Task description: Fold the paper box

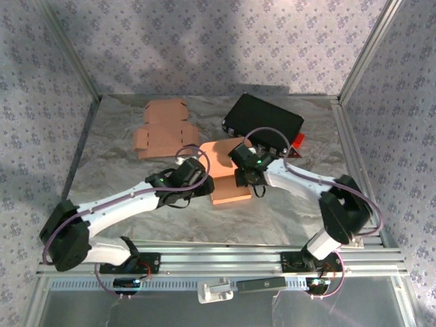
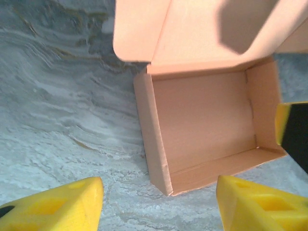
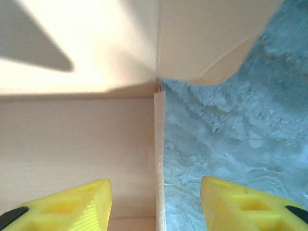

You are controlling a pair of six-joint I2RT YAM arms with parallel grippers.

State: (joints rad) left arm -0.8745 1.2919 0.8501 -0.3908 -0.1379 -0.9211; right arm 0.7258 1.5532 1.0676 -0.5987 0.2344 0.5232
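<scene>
The paper box sits mid-table as a tan cardboard tray with its lid flap raised at the far side. In the left wrist view the box shows four standing walls and an empty inside. My left gripper is open, and the box's near left corner lies between its yellow fingers without touching them. My right gripper is open astride the box's right wall, one finger inside the tray and the other over the table. From above, the left gripper and right gripper flank the box.
Flat unfolded cardboard blanks lie at the back left. A black case with a red tag stands at the back right, just behind the right arm. Metal frame rails run along the near edge.
</scene>
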